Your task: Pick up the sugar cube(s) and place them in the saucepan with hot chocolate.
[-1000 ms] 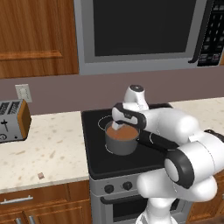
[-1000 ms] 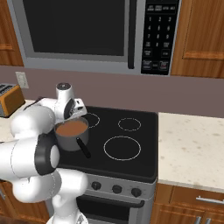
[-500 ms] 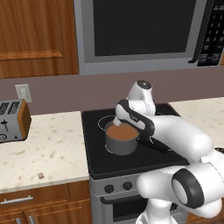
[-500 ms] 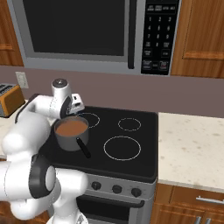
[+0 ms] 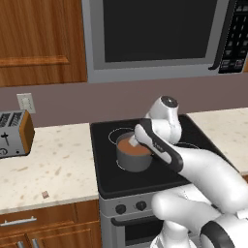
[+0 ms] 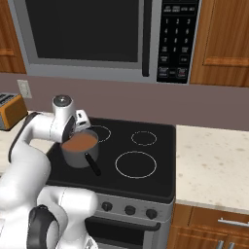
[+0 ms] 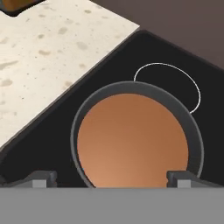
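The gripper (image 7: 111,177) has its two fingertips (image 7: 41,178) spread wide apart with nothing between them, poised directly above the saucepan (image 7: 135,140). In the hand view the tips sit on either side of the pan's brown liquid, whose surface is smooth. In the left base view the gripper (image 5: 133,141) hangs over the saucepan (image 5: 133,154), and a small pale block shows at the hand just above the liquid; it is part of the hand, not a sugar cube. The saucepan (image 6: 79,148) stands on the front left burner of the black stove (image 6: 146,160), its long thin handle (image 6: 92,164) pointing toward the stove's front edge, slightly to the right in the right base view. A pinkish-tan sugar cube (image 5: 45,194) lies on the speckled countertop (image 5: 48,164), well left of the stove and near the counter's front edge. A toaster (image 5: 14,133) stands further left of the stove, at the back.
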